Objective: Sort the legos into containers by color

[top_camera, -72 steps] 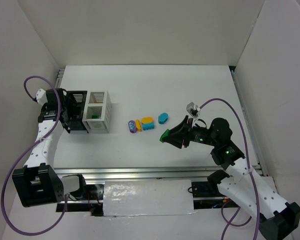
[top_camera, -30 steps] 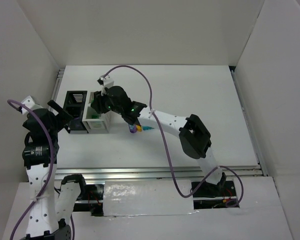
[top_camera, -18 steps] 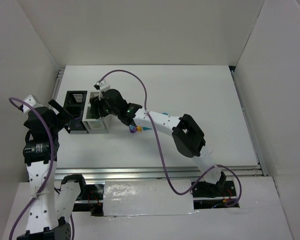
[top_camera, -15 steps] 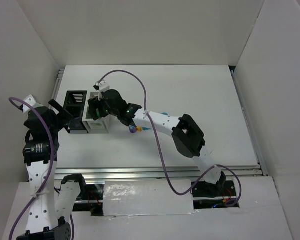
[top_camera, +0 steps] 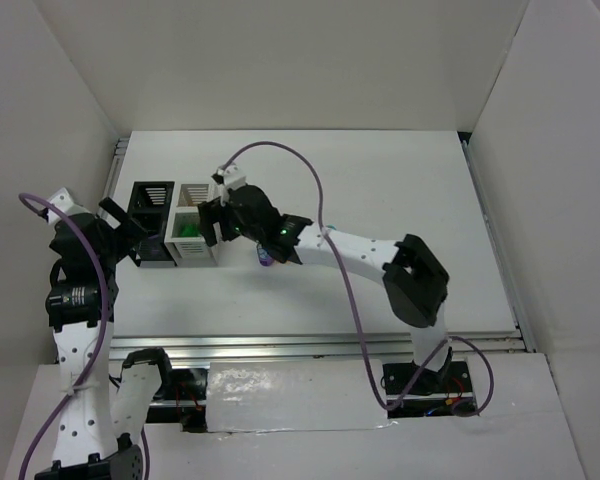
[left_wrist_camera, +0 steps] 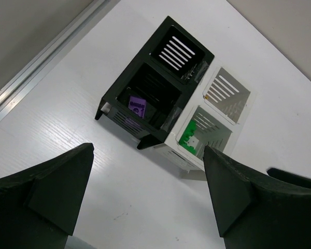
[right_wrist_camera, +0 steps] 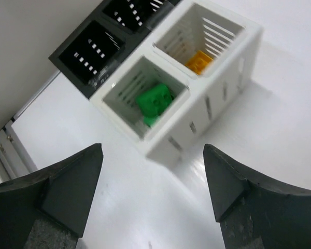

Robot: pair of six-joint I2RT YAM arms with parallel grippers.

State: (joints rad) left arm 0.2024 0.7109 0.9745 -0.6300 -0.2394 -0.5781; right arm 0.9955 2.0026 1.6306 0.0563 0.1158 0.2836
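The white container [top_camera: 195, 252] and the black container [top_camera: 150, 196] stand side by side at the table's left. My right gripper [top_camera: 212, 222] hovers open and empty just right of the white one. In the right wrist view the gripper [right_wrist_camera: 151, 155] looks down on green legos [right_wrist_camera: 154, 101] in the near white compartment and an orange lego [right_wrist_camera: 198, 60] in the far one. My left gripper [left_wrist_camera: 149, 155] is open and empty, left of the black container [left_wrist_camera: 122, 116], which holds a purple lego [left_wrist_camera: 137, 107]. A purple lego [top_camera: 265, 256] lies on the table; my right arm hides whatever lies beyond it.
A metal rail [left_wrist_camera: 41, 57] runs along the table's left edge, close to the black container. White walls enclose the table on three sides. My right arm stretches across the middle of the table from its base at the lower right.
My right gripper has opened above the white container, and the green lego it carried now lies in the near compartment. The gripper has drawn back a little to the right. The left arm has risen a little.
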